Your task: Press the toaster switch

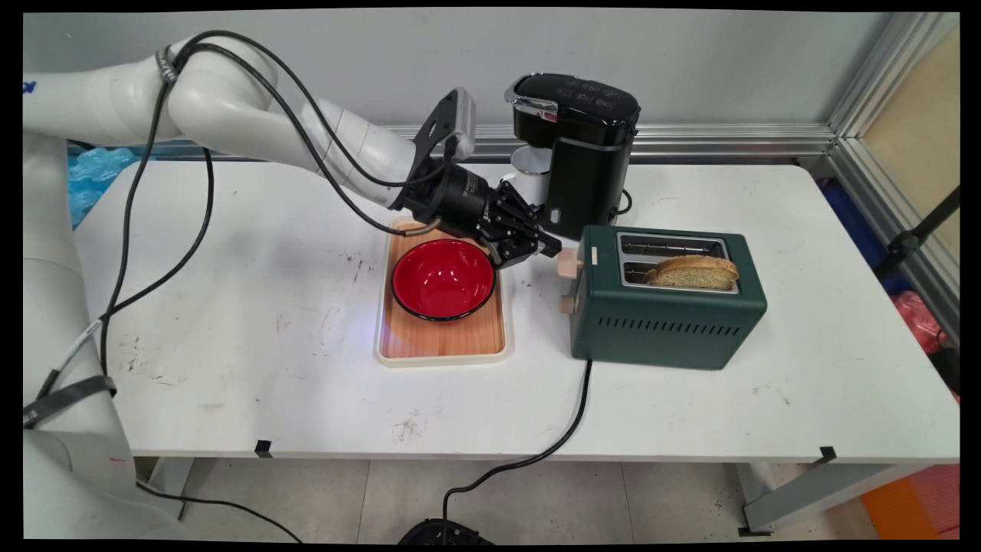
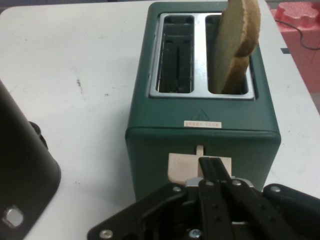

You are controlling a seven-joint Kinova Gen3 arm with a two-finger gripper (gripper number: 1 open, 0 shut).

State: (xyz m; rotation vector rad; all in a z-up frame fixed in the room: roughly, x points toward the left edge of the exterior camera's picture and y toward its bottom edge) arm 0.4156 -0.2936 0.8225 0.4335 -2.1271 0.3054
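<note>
Main view: the gripper (image 1: pixel 546 247) slants down toward the toaster, its tip at the pale lever (image 1: pixel 568 265) on the end of the green toaster (image 1: pixel 667 307), above a second pale knob (image 1: pixel 567 304). A bread slice (image 1: pixel 693 272) stands in the nearer slot. Just behind the hand stands a black coffee machine (image 1: pixel 579 153); under the wrist a red bowl (image 1: pixel 443 277) sits on a wooden tray (image 1: pixel 444 337). Hand view: the jaws are pressed together, just short of the lever (image 2: pixel 200 167). A straight, centred downward push would likely work best. Room is tight beside the coffee machine (image 2: pixel 22 175); open table lies beyond the toaster (image 2: pixel 200 115).
</note>
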